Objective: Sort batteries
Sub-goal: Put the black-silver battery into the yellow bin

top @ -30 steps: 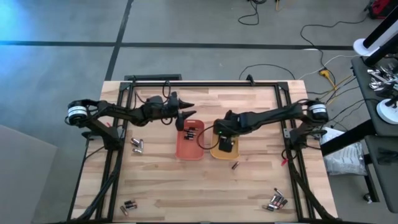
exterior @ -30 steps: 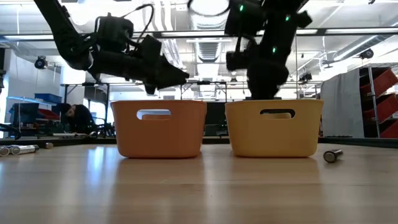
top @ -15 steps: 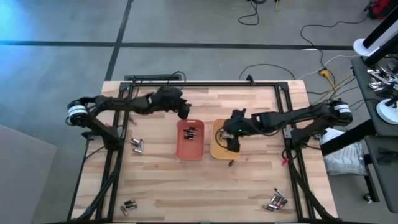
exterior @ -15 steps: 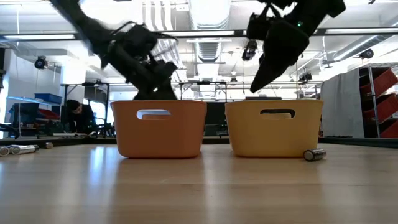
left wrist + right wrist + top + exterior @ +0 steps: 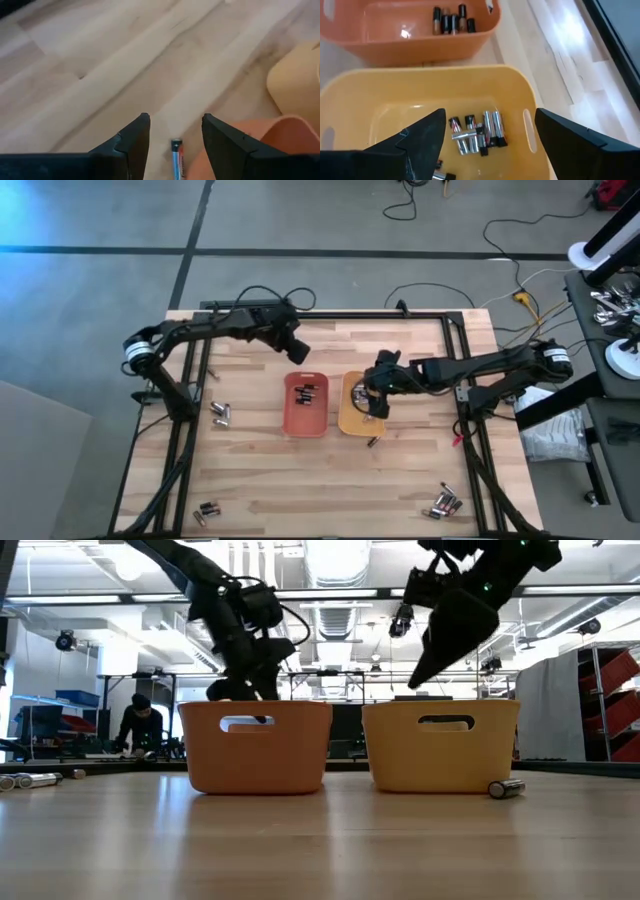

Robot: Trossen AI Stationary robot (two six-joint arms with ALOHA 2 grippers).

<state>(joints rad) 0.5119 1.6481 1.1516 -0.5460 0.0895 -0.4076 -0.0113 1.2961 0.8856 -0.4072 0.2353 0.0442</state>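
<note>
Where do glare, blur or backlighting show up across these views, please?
High view: blue glare in the upper-left corner. Low view: arms backlit, almost silhouettes, and the table reflects light. Left wrist view: soft focus on the wood around the battery. Right wrist view: white glare on the table beside the yellow tray.

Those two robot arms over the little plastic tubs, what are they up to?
They are sorting batteries into two tubs. The right gripper hangs open over the yellow tub, which holds silvery cells. The orange tub holds dark cells. The left gripper is open and empty above the table, behind the orange tub. More loose batteries lie on the table, including one by the yellow tub.
</note>
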